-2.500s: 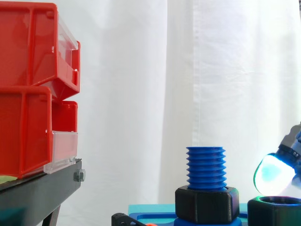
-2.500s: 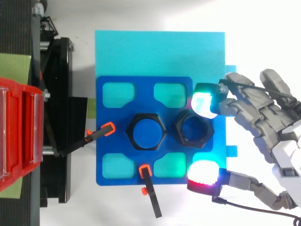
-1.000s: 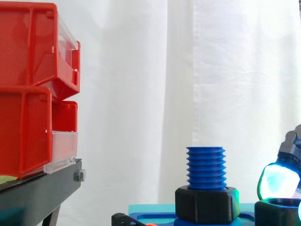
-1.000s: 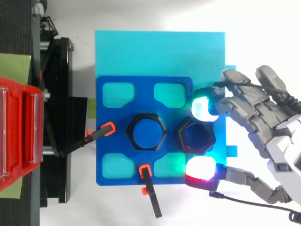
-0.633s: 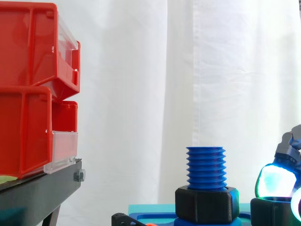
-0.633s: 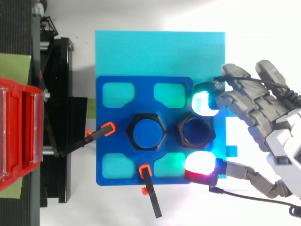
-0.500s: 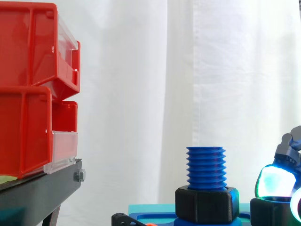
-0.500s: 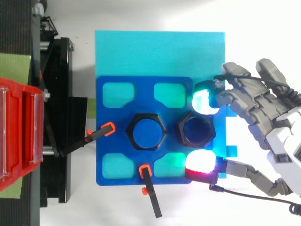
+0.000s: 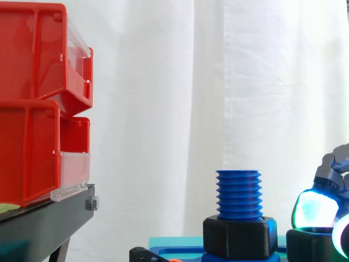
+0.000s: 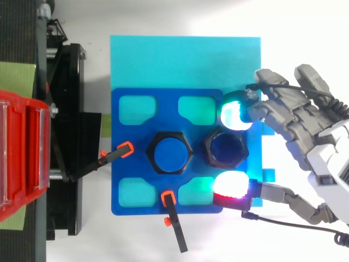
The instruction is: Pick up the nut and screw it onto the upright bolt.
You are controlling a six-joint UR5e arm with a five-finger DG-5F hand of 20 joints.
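The black nut [image 10: 206, 150] is seen lying on the blue plate [image 10: 122, 164], just beside the upright blue bolt [image 10: 169, 154] on the side towards the robot hand [image 10: 305, 136]. The nut is pinched between two glowing pads, a cyan one [image 10: 235, 116] against one side and a red-and-white one [image 10: 231, 189] against the opposite side. The bolt is ringed at its base by a black hexagonal collar [image 9: 239, 236]. Red bins [image 9: 38, 103] are stacked on a black stand [image 9: 49, 221] well apart from it.

The upright bolt [image 10: 171, 153] stands at the middle of the plate [image 10: 121, 134], the nut [image 10: 226, 148] just right of it, pinched between fingertips [image 10: 235, 115] of the hand [image 10: 305, 136] at the right, with the bins [image 9: 32, 109] on their stand [image 9: 43, 224] far left.
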